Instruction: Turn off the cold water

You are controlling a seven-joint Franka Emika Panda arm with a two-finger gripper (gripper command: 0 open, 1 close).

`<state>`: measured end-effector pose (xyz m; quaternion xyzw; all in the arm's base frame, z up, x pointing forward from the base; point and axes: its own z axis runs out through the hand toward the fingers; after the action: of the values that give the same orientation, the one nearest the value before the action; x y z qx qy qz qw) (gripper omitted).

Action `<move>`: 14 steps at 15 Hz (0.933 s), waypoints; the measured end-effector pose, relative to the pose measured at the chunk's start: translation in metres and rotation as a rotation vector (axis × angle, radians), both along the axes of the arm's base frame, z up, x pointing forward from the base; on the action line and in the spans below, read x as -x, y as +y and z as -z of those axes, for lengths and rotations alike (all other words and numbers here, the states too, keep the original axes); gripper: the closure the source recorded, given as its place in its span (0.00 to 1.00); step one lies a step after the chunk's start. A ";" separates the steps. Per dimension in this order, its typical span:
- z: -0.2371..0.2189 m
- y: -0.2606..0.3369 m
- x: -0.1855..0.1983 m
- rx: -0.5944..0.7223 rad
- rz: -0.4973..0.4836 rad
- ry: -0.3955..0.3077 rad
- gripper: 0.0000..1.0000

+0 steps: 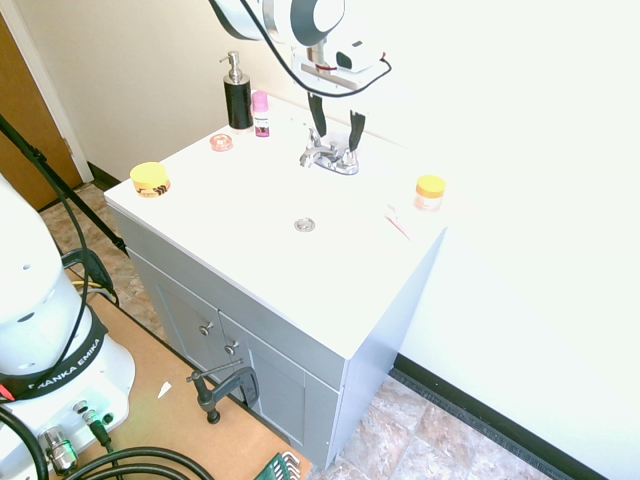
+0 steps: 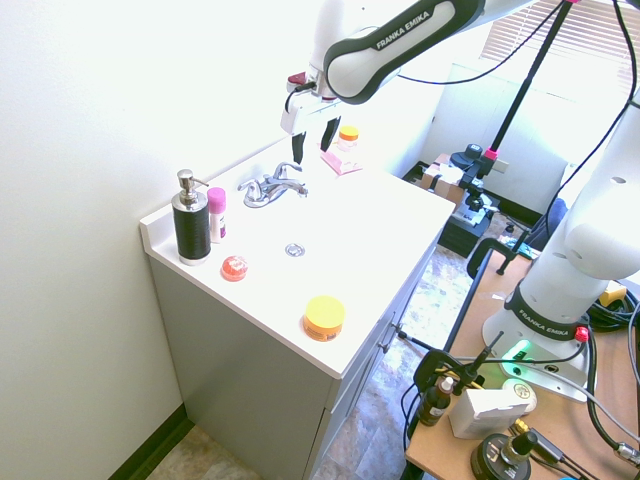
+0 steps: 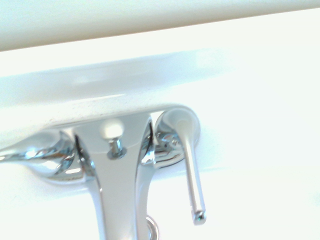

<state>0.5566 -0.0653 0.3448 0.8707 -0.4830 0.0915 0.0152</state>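
A grey vanity cabinet [image 1: 260, 340] with a white tabletop [image 1: 250, 210] stands against pale walls. Stone-patterned floor tiles [image 1: 410, 440] lie below. Bright light floods from a blinded window [image 2: 560, 35].

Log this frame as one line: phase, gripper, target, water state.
phase: approach | gripper: open, poised above the chrome faucet, no contact visible | target: lever handle | water: no stream visible

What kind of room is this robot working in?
Probably a bathroom: a white vanity with a chrome faucet over a sink drain, and a soap pump bottle by the wall.
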 end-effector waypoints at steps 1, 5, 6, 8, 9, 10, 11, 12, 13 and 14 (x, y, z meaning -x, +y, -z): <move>0.005 -0.007 -0.006 0.003 0.009 0.004 0.00; 0.020 -0.018 -0.022 0.011 0.026 0.025 0.00; 0.024 -0.020 -0.024 0.013 0.028 0.034 0.00; 0.029 -0.021 -0.026 0.016 0.031 0.046 0.00; 0.030 -0.023 -0.027 0.019 0.034 0.050 0.00; 0.031 -0.028 -0.027 0.023 0.041 0.052 0.00; 0.031 -0.034 -0.027 0.028 0.050 0.051 0.00; 0.031 -0.041 -0.028 0.034 0.058 0.051 0.00; 0.031 -0.046 -0.030 0.043 0.061 0.050 0.00; 0.031 -0.050 -0.033 0.052 0.061 0.048 0.00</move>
<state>0.5893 -0.1156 0.3137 0.8568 -0.5064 0.0824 0.0523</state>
